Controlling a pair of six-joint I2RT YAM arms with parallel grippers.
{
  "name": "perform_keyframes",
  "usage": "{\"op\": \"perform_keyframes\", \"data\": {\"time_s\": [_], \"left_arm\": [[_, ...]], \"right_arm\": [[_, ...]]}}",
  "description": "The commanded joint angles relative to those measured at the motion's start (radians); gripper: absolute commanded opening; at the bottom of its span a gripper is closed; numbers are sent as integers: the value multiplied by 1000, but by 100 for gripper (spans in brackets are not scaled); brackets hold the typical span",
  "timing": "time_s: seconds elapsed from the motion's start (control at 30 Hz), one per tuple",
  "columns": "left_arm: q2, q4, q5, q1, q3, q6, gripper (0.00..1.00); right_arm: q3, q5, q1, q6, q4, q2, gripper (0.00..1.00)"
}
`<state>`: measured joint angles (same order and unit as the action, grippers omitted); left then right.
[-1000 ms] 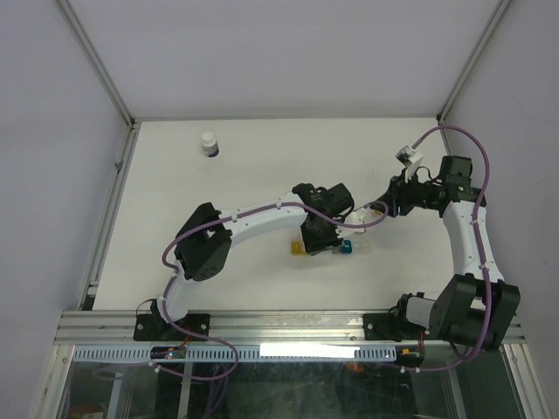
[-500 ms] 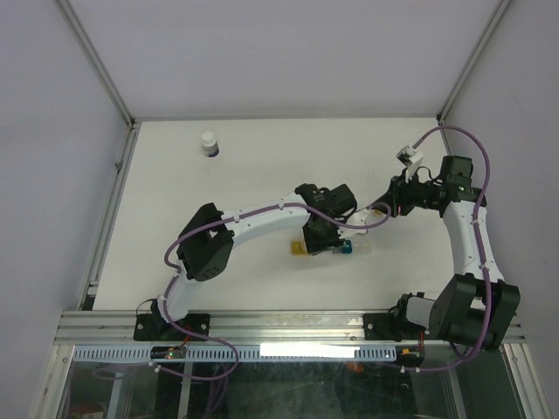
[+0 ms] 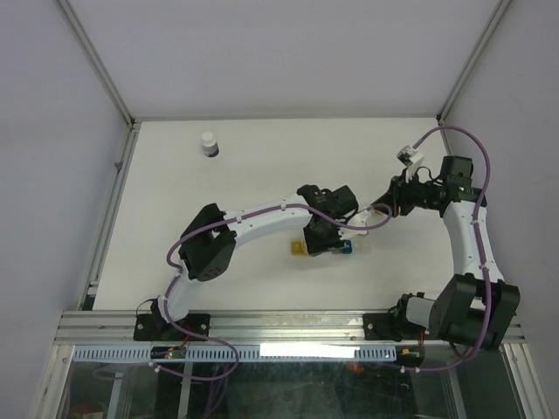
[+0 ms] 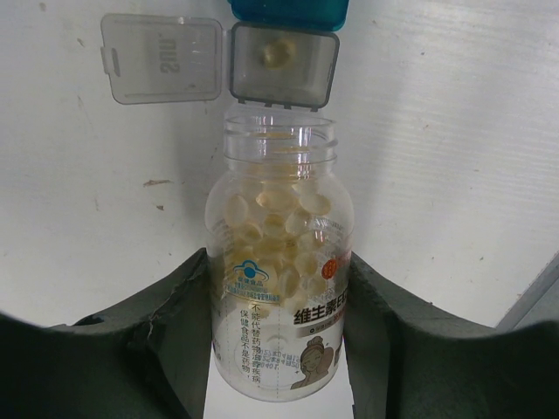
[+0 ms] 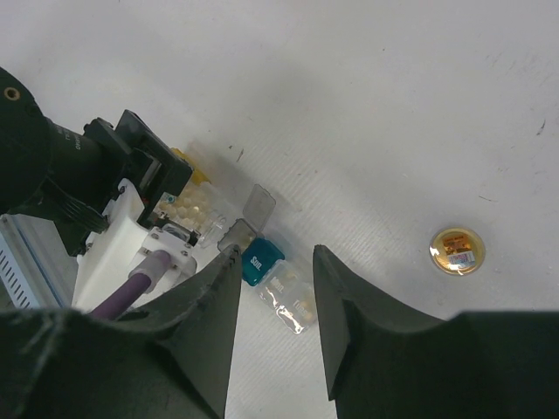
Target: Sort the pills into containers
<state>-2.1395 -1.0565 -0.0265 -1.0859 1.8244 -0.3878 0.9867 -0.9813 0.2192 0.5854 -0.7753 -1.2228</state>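
Note:
My left gripper [image 4: 278, 262] is shut on a clear pill bottle [image 4: 279, 262] full of pale yellow pills. The bottle's open mouth lies right at an open clear compartment [image 4: 284, 63] holding one pill [image 4: 278, 54], its lid [image 4: 162, 59] flipped aside. A teal container [image 4: 288, 10] adjoins it. From above, the left gripper [image 3: 325, 237] sits between a yellow container [image 3: 298, 249] and the teal container [image 3: 348, 249]. My right gripper [image 5: 275, 253] hovers open above the teal container [image 5: 262, 260] and its clear section [image 5: 295, 298], holding nothing.
A white bottle with a dark band [image 3: 208, 143] stands at the far left of the table. A small round amber thing [image 5: 458, 250] lies to the right of the pill box. Metal frame rails border the table [image 3: 262, 157].
The left arm has crept slightly to the right with the bottle. The right arm has stayed where it was.

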Motion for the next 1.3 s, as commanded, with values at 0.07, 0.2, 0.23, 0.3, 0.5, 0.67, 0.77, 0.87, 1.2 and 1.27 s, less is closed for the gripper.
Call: {"op": "perform_keyframes", "data": {"time_s": [0.07,0.2,0.23,0.3,0.5,0.67,0.77,0.87,1.2,1.27], "left_arm": [[36,16,9,0,7,13,0],[43,12,17,-33,42,22,0],[47,31,28,-16,6,8,0],[18,-31,44,-16,46,24,0],[30,-24,26,-24,77,30,0],[45,5,17,-12,25,28,0],[39,7,48,-7,25,30,0],[75,49,26,-23,-16,13,0],[69,44,51,-31,-1,23,0],[54,13,63,4,16,45,0]], "right_arm": [[11,-31,10,10,4,12,41],[12,-31,12,10,5,10,42],[12,-33,12,10,4,10,41],[10,-33,13,9,5,12,41],[8,-32,14,6,9,14,41],[8,-33,17,8,8,14,41],[12,-35,16,11,3,11,41],[12,-36,17,8,6,9,41],[12,-38,18,6,5,8,41],[13,-40,17,15,-3,6,42]]}}
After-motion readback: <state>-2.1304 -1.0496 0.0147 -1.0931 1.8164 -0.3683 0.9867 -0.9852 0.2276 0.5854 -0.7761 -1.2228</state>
